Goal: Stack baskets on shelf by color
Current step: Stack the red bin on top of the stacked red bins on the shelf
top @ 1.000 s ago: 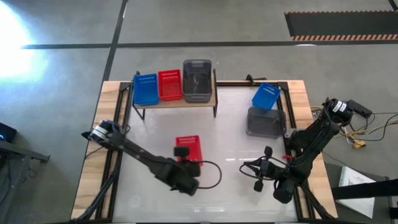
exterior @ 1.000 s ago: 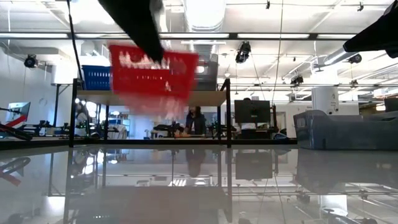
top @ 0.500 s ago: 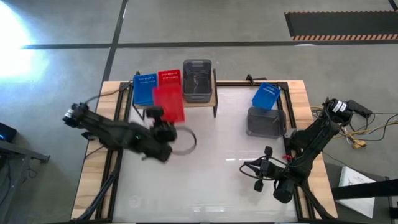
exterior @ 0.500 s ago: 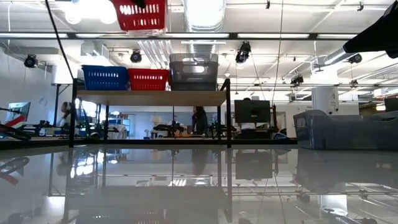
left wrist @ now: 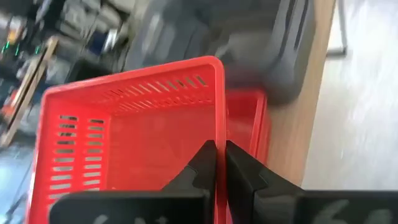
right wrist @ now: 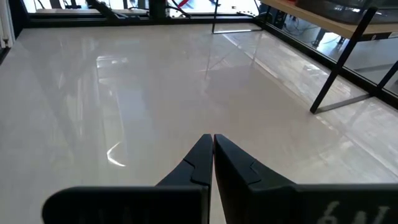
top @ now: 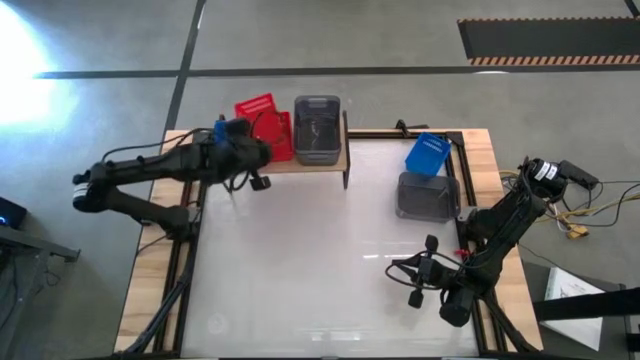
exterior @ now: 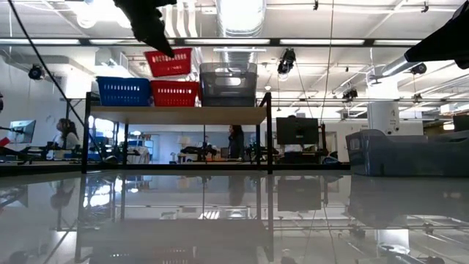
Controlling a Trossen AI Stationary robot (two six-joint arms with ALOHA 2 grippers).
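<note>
Since half a second ago your left gripper (left wrist: pixel 219 163) has carried the red basket (top: pixel 256 111) from beside the shelf (top: pixel 300 161) to above it, over the red one already there; fingers pinch its rim. Perforated plastic, rectangular, tilted. Right gripper (right wrist: pixel 211 152) pressed together, idle over the glossy white table (top: pixel 330 240).

Shelf (exterior: pixel 176 114): light wooden plank top on black legs, standing at the far side of a glossy white counter (exterior: pixel 234 220). On the plank, side by side: blue basket (exterior: pixel 124 91), red basket (exterior: pixel 174 94), grey translucent basket (exterior: pixel 229 84), the grey tallest. Above the red basket, clear of it and tilted: second red basket (exterior: pixel 168 62), hanging from a dark arm (exterior: pixel 146 22) entering from above. At right on the counter: grey basket (exterior: pixel 407 152).
</note>
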